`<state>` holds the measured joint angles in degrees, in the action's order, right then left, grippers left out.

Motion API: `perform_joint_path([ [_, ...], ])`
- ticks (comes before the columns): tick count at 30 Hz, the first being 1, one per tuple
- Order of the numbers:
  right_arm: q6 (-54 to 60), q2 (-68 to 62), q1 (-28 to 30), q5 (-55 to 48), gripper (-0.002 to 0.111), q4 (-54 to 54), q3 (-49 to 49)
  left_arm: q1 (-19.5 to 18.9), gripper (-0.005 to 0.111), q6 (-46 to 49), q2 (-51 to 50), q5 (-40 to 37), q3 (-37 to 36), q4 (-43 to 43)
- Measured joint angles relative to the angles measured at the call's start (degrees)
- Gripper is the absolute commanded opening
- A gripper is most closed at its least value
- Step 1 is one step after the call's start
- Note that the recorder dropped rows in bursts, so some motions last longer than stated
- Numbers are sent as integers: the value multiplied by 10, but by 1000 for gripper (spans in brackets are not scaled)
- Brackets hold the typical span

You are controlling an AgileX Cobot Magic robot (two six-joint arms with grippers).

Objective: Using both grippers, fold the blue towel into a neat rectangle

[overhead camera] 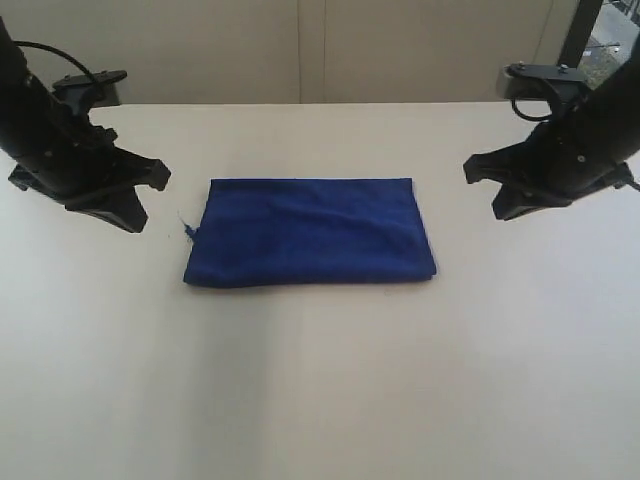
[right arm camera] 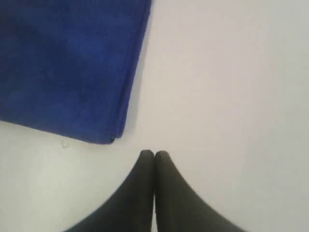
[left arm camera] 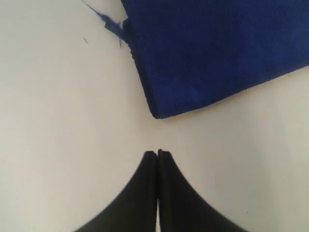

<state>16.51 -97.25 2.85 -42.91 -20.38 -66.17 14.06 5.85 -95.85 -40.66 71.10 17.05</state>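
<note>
Bench [overhead camera: 320, 400]: one, pale, foreground. Towel [overhead camera: 310, 233]: one, blue, lying folded as a rectangle mid-bench. It shows whole in the exterior view only; each wrist view catches a single corner. Left gripper [left arm camera: 157, 153], right gripper [right arm camera: 154, 153]: two in all, fingers pressed together, holding nothing, each clear of the towel. Frayed strand [left arm camera: 113, 25]: one, at towel's edge, in left wrist view, not right.

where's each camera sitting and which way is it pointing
Exterior: above the table, tilted down at the towel; left arm and right arm show beside it.
Left wrist: on the left arm, facing down; shut left gripper, a towel corner.
Right wrist: on the right arm, facing down; shut right gripper, another towel corner.
All three share the towel.
</note>
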Motion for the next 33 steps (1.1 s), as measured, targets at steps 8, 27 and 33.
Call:
perform_joint_path([
  [8,0,116,5,47,0,-2,110,0,0,-11,107,46,-90,0],
  [27,0,519,5,160,0,-3,295,0,0,-11,452,140,-274,-1],
  [33,0,650,5,169,0,-3,338,0,0,-3,566,178,-332,-1],
])
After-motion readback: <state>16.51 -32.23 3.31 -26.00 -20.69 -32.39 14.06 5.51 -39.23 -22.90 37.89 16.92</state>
